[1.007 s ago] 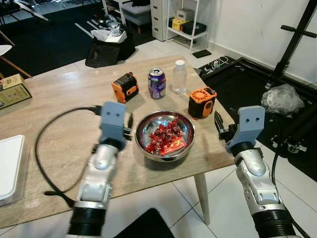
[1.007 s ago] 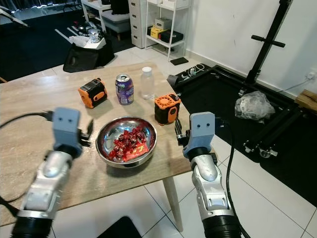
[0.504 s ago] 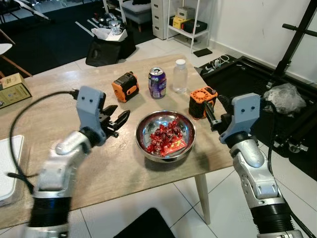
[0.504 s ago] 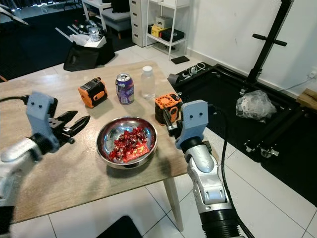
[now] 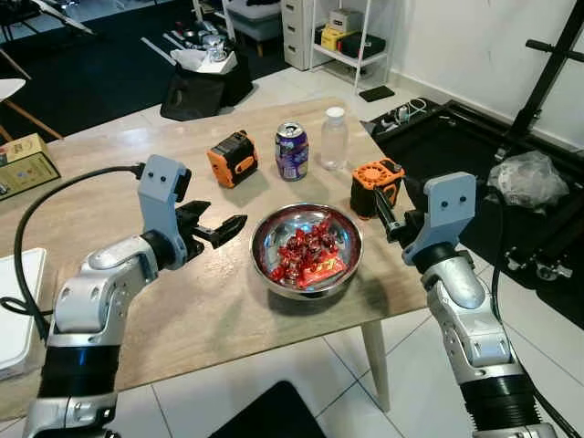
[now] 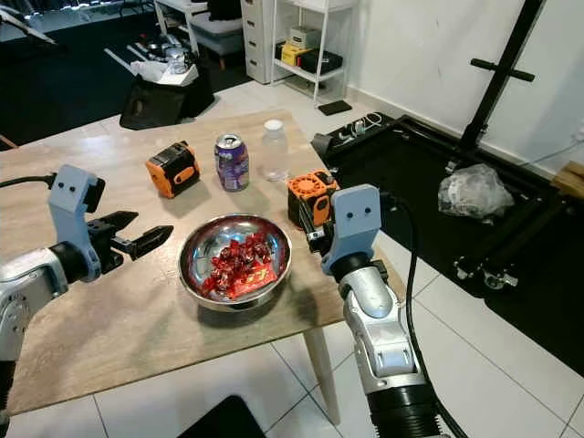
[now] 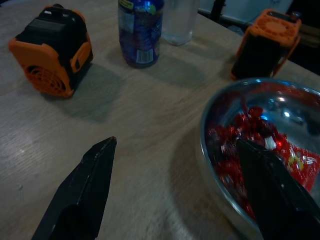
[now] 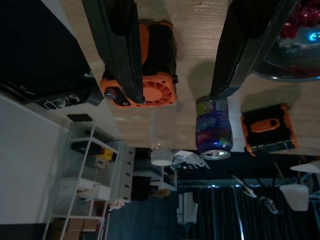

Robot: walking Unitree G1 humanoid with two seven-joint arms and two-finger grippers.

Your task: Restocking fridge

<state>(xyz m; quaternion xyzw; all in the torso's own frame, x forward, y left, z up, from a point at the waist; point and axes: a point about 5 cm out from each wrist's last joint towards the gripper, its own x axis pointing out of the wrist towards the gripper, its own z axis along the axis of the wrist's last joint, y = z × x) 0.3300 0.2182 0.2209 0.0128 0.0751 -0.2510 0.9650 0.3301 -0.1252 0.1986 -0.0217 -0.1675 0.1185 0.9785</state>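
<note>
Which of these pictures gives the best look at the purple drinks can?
The left eye view: the purple drinks can stands whole and upright on the wooden table. The right eye view matches; the left wrist view crops its top; the right wrist view is dim.

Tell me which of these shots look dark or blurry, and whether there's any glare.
Both eye views are bright and sharp, with light glinting off the steel bowl. The left wrist view is dim, its near fingers soft and out of focus. The right wrist view is darker still, with the purple can and clear bottle murky.
</note>
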